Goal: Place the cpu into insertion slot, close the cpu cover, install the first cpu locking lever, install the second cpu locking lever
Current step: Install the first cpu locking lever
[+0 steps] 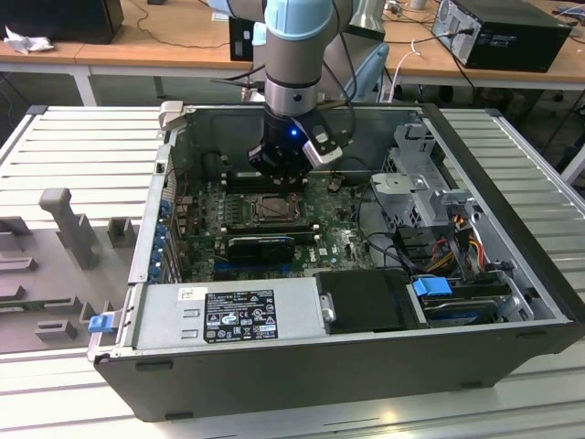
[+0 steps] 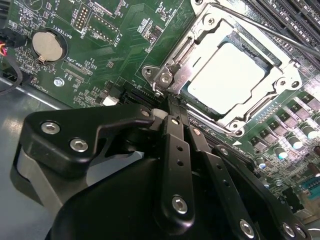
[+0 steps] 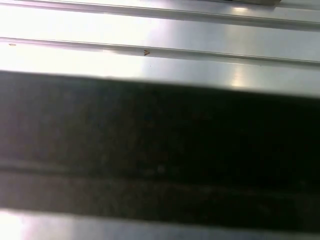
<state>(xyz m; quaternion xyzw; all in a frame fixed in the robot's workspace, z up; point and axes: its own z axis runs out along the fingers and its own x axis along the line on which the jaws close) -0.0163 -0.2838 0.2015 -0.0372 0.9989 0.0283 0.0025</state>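
Observation:
The pale silver cpu (image 2: pixel 227 75) lies flat in the insertion slot (image 1: pixel 273 209) on the green motherboard. The silver cpu cover (image 2: pixel 200 31) is folded down around it, and the chip shows through the cover's window. A thin metal lever rod (image 2: pixel 270 31) runs along the far side of the socket. In the exterior view my gripper (image 1: pixel 279 183) hangs low inside the case, just above the socket's back edge. In the second wrist view the gripper (image 2: pixel 172 106) is shut, its tips meeting at the socket's near corner. I cannot tell whether anything is pinched between them.
A long black expansion card (image 1: pixel 260 245) lies in front of the socket. The power supply (image 1: pixel 228 311) is at the case front and a drive cage (image 1: pixel 420 183) on the exterior view's right. Memory slots (image 2: pixel 295 20) and a coin battery (image 2: pixel 48 45) flank the socket.

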